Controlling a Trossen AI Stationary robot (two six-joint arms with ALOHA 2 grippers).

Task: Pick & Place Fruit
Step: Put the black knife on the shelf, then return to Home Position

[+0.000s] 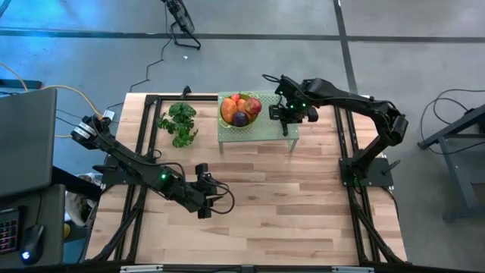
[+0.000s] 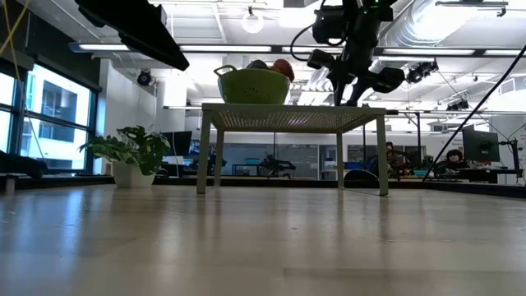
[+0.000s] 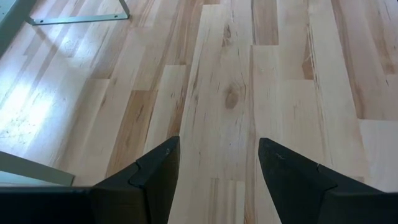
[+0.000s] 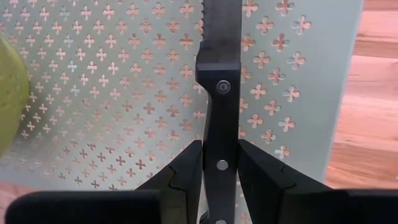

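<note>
High view gives me the fruit [image 1: 240,108], rounded orange, red and dark purple pieces heaped in a green bowl [image 1: 227,120] on the small stand [image 1: 273,129]. My right gripper [image 4: 219,163] pinches a black-handled knife [image 4: 219,93] (serrated blade) above the stand; the left gripper [image 3: 216,163] hangs open, empty.

The fruit [image 1: 241,109] is all heaped together in a green bowl [image 1: 227,120], just beside the right pincer [image 1: 285,112] and well apart from the left pincer [image 1: 203,191]. From above you can make out orange pieces, a red one and a dark purple one, all touching. From the low view only the tops poke over the rim.
</note>
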